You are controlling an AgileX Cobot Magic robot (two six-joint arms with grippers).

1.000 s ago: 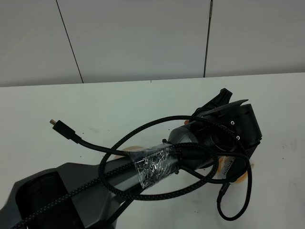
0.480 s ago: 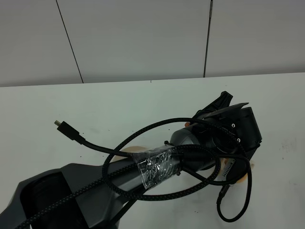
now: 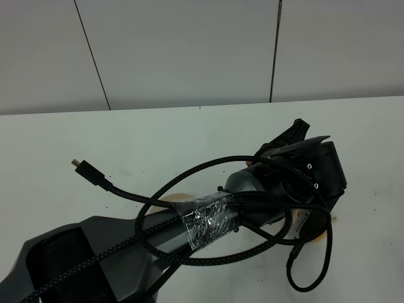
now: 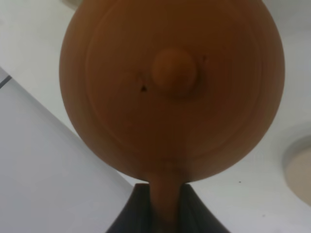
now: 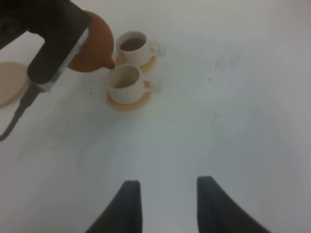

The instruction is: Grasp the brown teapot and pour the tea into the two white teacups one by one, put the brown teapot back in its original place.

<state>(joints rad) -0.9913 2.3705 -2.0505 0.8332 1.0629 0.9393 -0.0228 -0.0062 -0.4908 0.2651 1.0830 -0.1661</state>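
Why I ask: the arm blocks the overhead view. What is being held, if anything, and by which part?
The left arm's jaws are shut on the brown teapot, at its handle. The right arm's jaws stand open and empty.

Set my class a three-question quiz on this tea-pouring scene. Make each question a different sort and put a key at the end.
1. True or false: the right gripper is shut on something.
2. Which part of the brown teapot is the left gripper clamped on? A the spout; B the handle; C the lid knob.
3. Fill the gap: each of the two white teacups stands on a round orange ____.
Key: 1 false, its jaws stand open and empty. 2 B. 3 coaster.
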